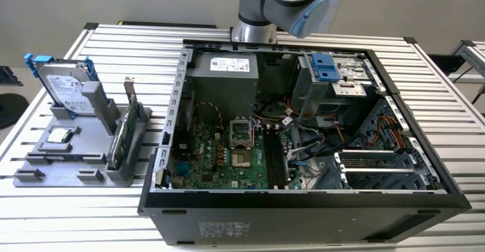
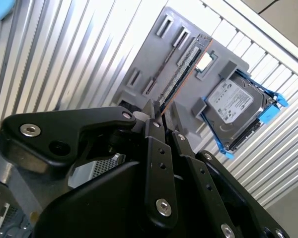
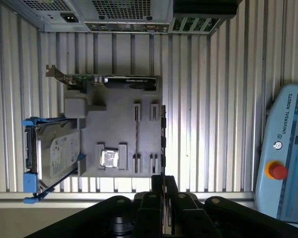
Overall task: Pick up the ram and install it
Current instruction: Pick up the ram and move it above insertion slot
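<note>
Tool in the second wrist view hangs above the grey fixture, with the ram held between its fingers. Fingers are closed on it. Best bet: keep hold of the ram, carry it to the open case. First wrist view: expansion card stands at the fixture's end nearest the case, so clearance looks tight. Exterior view: ribbed metal bench, fixture beside the opened case.

On the slatted bench, a grey holder carries a silver hard drive with blue rails and a green expansion card, beside an open computer case showing its motherboard.
</note>
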`<state>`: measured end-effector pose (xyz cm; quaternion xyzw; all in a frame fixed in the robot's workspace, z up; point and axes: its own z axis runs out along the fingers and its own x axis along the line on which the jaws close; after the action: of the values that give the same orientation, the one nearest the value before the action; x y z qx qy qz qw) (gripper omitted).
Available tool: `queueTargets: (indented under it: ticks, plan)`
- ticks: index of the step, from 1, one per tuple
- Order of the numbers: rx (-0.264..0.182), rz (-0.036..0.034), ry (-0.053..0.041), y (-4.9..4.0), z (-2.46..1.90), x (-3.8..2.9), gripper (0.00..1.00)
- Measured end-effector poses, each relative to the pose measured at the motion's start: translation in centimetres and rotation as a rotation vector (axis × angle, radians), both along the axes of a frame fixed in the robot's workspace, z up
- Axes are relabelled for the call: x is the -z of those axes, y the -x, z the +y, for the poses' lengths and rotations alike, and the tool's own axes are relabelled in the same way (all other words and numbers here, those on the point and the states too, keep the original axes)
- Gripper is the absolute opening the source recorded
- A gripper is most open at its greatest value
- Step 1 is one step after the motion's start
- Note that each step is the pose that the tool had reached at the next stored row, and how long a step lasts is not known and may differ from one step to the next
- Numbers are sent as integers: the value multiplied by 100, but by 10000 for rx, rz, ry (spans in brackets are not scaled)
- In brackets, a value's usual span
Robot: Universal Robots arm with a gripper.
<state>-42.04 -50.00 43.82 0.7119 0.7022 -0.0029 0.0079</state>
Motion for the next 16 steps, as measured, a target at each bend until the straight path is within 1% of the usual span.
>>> queueTargets:
  ticks: [9,14,16]
  plan:
    - [0,0,1,0,0,-86,0]
    - [0,-1,-2,-1,0,-90,0]
    - [0,2,-1,-20,0,-90,0]
